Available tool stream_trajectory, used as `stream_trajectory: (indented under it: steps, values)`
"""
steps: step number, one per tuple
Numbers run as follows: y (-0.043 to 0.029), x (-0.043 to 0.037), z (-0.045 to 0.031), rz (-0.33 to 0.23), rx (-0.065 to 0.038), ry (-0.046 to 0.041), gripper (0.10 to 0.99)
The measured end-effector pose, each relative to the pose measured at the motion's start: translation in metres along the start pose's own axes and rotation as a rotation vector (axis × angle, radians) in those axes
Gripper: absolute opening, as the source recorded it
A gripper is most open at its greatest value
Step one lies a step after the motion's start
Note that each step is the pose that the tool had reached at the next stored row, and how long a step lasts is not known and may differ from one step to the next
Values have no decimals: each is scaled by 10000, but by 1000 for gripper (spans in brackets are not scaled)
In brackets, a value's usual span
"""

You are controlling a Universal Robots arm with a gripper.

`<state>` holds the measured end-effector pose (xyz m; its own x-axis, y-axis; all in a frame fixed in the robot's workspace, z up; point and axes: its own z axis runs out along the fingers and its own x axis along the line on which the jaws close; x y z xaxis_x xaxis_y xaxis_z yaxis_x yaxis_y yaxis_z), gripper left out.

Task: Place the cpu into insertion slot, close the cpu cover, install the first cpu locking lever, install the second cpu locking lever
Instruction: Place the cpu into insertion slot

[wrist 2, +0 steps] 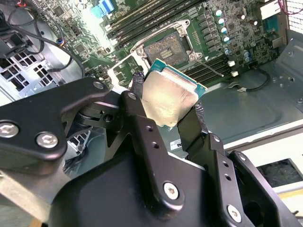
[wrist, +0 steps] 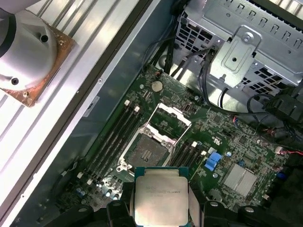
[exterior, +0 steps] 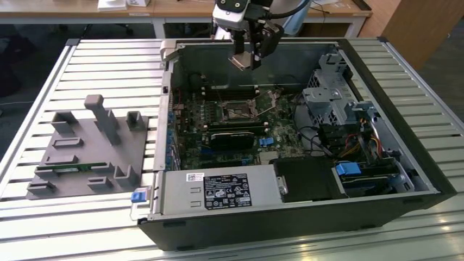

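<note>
The claw (exterior: 245, 61) hangs high over the open computer case (exterior: 290, 225), clamped on the chip (wrist 2: 168, 99), with a black finger (wrist 2: 190, 126) pressing on each of two opposite edges. The chip is up in the air and tilted, its silvery top plain in both wrist views, well clear of the green board. In the exterior view the socket (exterior: 237, 113) lies at six o'clock from the claw, bare, its dark centre exposed. Its cover (wrist: 169, 119) is swung open along one edge of the socket. Over at eight o'clock, a grey holder block (exterior: 87, 149) sits on the slatted table (exterior: 108, 60).
</note>
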<state>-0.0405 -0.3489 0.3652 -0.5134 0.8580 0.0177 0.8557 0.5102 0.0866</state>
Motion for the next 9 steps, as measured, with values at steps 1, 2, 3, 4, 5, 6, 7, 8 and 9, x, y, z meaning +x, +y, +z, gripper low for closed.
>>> stream_trajectory:
  steps: [1, 2, 3, 4, 5, 6, 7, 8, 9]
  values:
    - [0, 0, 1, 44, -1, -4, 541]
    - [-1, 0, 1, 91, -2, -8, 541]
    - [-1, 0, 2, 141, -2, -12, 541]
    - [-2, 1, 3, 198, -3, -18, 541]
    - [-3, 1, 5, 260, -6, -23, 541]
    - [-4, 2, 6, 337, -6, -29, 541]
    - [-4, 2, 7, 419, -8, -37, 541]
    - [-5, 3, 8, 501, -9, -44, 541]
    - [-6, 3, 9, 585, -11, -51, 541]
